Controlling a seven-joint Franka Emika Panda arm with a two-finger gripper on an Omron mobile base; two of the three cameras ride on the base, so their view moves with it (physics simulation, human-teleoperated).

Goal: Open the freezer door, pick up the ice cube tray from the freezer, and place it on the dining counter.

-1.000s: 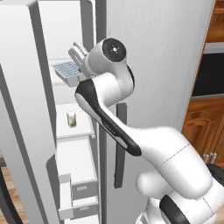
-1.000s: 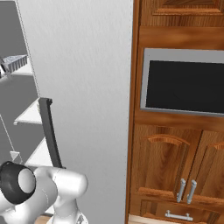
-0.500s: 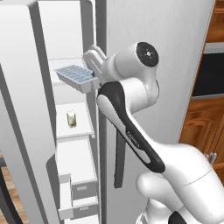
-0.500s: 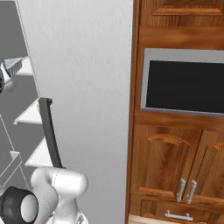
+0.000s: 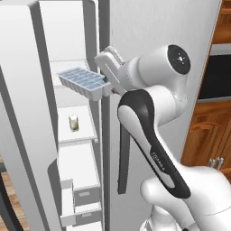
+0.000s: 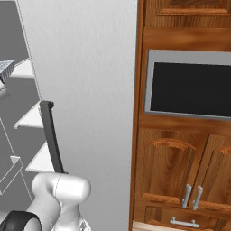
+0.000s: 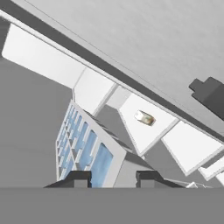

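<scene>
Left base view: end effector [image 5: 108,85] grips ice cube tray [image 5: 81,83].

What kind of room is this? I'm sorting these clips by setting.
A home kitchen, rendered: a tall silver side-by-side fridge with its white-shelved freezer open, warm brown wooden cabinets beside it, and a built-in black-glass oven set into them. The pincer holds a pale ice cube tray.

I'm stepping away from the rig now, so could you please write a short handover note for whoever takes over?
Gripper: shut on the ice cube tray at its near end; fingers straddle the rim.
Tray: held in the air at the freezer opening, above the shelf with the small jar.
Done: freezer door open, tray lifted.
Left: carry it to the dining counter and set it down.
</scene>
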